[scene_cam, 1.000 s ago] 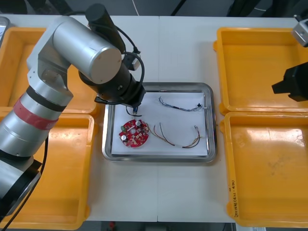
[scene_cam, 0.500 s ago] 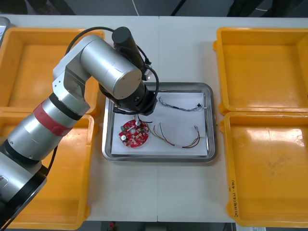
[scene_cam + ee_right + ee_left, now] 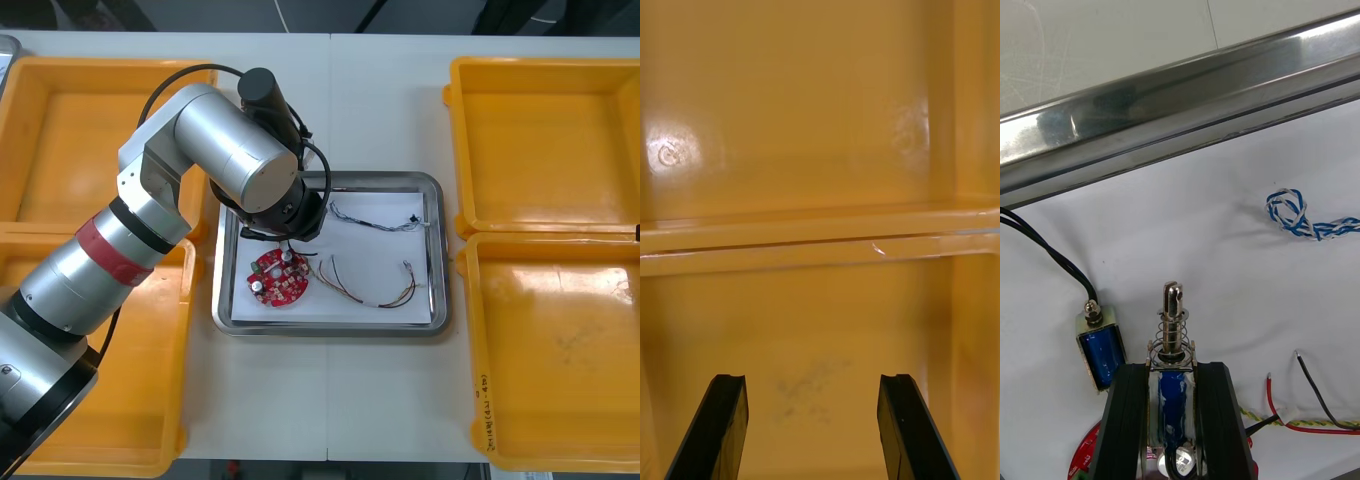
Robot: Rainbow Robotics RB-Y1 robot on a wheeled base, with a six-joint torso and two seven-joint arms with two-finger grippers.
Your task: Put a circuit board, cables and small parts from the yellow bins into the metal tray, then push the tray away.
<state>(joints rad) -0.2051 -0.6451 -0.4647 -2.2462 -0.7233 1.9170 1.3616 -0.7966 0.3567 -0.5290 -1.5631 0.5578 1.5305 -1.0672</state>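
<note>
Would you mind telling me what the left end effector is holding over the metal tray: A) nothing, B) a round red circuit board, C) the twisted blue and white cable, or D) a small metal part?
D: the left wrist view shows the left end effector shut on a small metal part with a blue body and a spring, above the metal tray; the right end effector hangs open over a yellow bin.
</note>
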